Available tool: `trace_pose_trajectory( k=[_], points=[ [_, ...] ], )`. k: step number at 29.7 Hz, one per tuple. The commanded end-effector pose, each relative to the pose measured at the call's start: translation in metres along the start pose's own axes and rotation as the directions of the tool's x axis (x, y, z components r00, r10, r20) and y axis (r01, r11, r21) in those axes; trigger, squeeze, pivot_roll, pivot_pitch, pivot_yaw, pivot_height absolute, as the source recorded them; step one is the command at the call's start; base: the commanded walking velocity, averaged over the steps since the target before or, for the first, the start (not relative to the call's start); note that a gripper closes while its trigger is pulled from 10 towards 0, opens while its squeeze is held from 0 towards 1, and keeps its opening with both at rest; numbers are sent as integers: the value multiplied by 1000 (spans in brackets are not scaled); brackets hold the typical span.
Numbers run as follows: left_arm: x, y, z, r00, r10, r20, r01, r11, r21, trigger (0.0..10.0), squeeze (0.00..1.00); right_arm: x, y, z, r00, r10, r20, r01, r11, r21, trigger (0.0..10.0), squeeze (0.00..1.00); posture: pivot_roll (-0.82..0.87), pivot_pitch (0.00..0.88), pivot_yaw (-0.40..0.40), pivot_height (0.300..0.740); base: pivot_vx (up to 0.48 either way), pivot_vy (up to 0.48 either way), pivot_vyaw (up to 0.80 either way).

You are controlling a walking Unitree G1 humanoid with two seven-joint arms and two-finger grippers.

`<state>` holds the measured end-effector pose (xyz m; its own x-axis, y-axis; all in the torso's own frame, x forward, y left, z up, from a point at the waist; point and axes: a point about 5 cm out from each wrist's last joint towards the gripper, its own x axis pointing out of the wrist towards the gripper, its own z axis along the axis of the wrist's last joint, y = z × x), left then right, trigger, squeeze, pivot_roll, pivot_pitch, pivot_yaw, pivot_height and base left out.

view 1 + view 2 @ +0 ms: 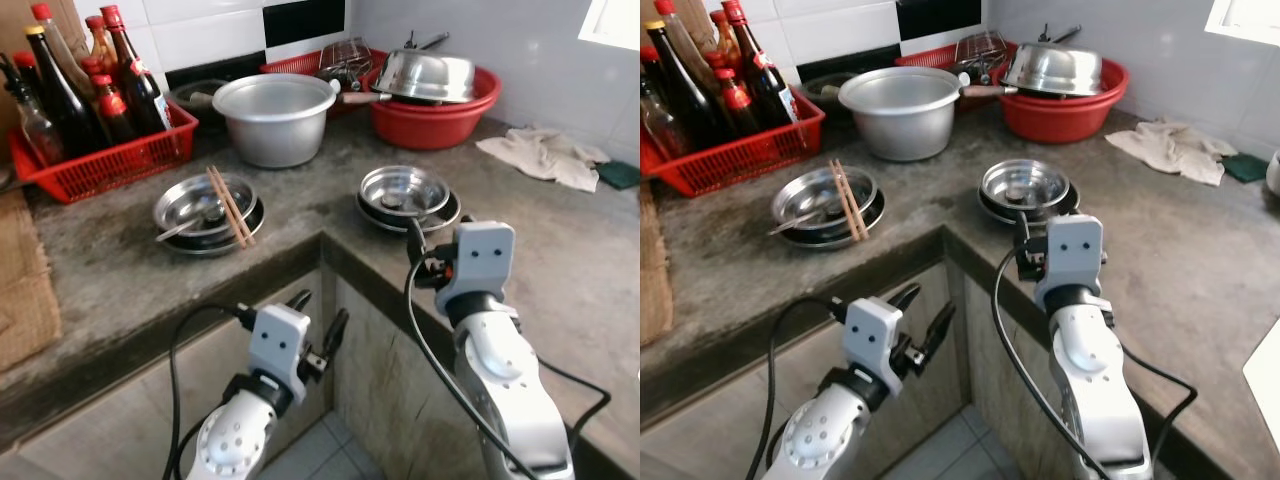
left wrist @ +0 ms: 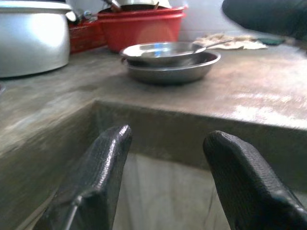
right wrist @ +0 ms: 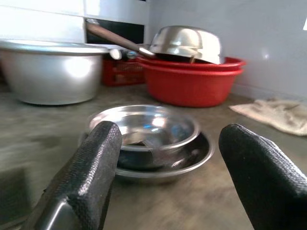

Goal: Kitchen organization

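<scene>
Two stacks of steel bowls sit near the inner corner of the grey counter (image 1: 300, 205). The left stack (image 1: 195, 212) carries a pair of chopsticks (image 1: 231, 206) and a spoon. The right stack (image 1: 405, 195) holds a small object inside. My right gripper (image 3: 170, 132) hovers low over the counter just in front of the right stack (image 3: 151, 139), open, with nothing between its fingers. About level with the counter top, my left gripper (image 1: 320, 318) hangs open and empty in front of the cabinet corner; in its wrist view the fingers (image 2: 108, 163) point at the counter edge.
A large aluminium pot (image 1: 275, 115) stands behind the bowls. At the back right, a red basin (image 1: 435, 120) holds an upturned steel bowl. A red basket (image 1: 100, 165) of sauce bottles is at the back left. A crumpled cloth (image 1: 545, 155) lies at the right.
</scene>
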<state>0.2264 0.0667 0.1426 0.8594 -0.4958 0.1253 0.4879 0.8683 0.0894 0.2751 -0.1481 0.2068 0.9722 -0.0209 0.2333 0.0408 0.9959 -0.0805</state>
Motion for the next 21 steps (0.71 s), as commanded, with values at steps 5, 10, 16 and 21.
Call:
trace_pose_trajectory(
  k=[5, 10, 16, 21],
  points=[
    [-2, 5, 1, 1000, 22, -3, -22, 1000, 3, 10000, 0, 2, 7, 1, 1000, 24, 3, -24, 1000, 21, 10000, 0, 194, 84, -11, 740, 50, 0, 0],
    [-3, 2, 1, 1000, 6, -6, -6, 1000, -2, 10000, 0, 3, 5, 4, 1000, 6, 21, -7, 1000, 15, 10000, 0, 196, 84, -11, 740, 0, 0, 0],
    [-5, -1, 1, 1000, -10, -8, 10, 1000, -11, 10000, 0, 6, 0, 11, 998, -26, 63, 25, 1000, 16, 10000, 0, 198, 86, -12, 740, 0, 0, 0],
    [-9, -4, 0, 1000, -27, -15, 26, 1000, -16, 10000, 0, 11, -1, 10, 998, -10, 58, 9, 1000, 16, 10000, 0, 197, 87, -11, 740, 0, 0, 0]
  ],
)
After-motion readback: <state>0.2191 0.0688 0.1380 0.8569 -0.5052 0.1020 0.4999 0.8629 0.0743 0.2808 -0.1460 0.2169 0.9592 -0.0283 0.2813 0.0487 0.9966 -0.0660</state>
